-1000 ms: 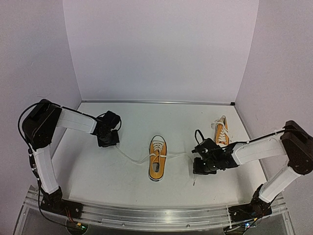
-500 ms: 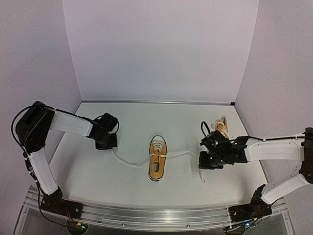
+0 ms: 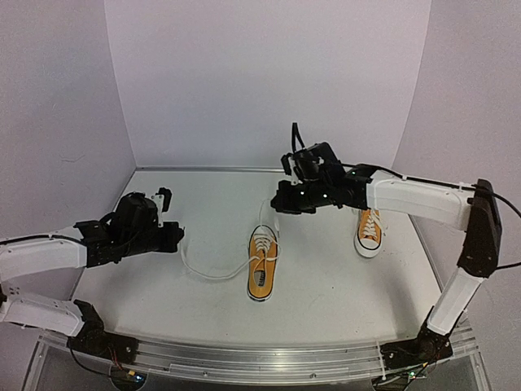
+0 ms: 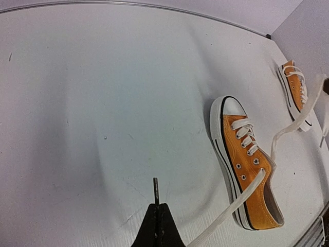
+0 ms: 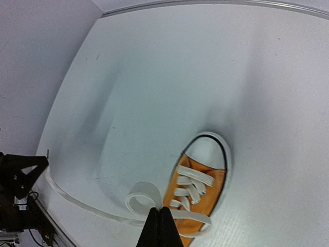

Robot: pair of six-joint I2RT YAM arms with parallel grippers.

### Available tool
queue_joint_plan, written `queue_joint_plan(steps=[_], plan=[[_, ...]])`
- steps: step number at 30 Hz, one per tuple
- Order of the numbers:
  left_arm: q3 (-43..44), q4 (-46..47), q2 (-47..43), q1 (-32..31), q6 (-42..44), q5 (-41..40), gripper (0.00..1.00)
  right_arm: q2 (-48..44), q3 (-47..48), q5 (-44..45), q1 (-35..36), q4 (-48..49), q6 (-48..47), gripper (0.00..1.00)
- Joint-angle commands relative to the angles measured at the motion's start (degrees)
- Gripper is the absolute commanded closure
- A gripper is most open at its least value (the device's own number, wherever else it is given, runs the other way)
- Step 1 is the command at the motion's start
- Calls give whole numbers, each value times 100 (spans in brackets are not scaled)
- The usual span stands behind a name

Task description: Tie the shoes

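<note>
One orange-yellow shoe lies in the middle of the table, white toe cap towards the far edge. The other shoe lies to the right, under my right arm. My left gripper is low at the left, shut on the end of the left lace, which curves slack across the table to the middle shoe. In the left wrist view the jaws are shut, and the lace runs to the shoe. My right gripper hovers behind that shoe, shut on the right lace, which curls into a loop.
Purple walls close the table at the back and both sides. A metal rail with both arm bases runs along the near edge. The second shoe also shows at the far right of the left wrist view.
My right gripper has swung from right of the middle shoe up to behind it, carrying its lace. My left arm has dropped low and stretched out, still holding its lace end.
</note>
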Motion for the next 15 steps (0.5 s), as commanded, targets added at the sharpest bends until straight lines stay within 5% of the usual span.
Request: queue_joint_plan(steps=[1,12,15], plan=[[-410,543,-788,-70,306,268,100,1006,1044,-904,324,432,141,100],[-1280,927,-2438,-306,619,1105,100,3335,2899,-1055,922,761,1026,100],[-1292,927,-2453,-318,721,1438,100,3506,3033,-1283,956,761,1048,83]])
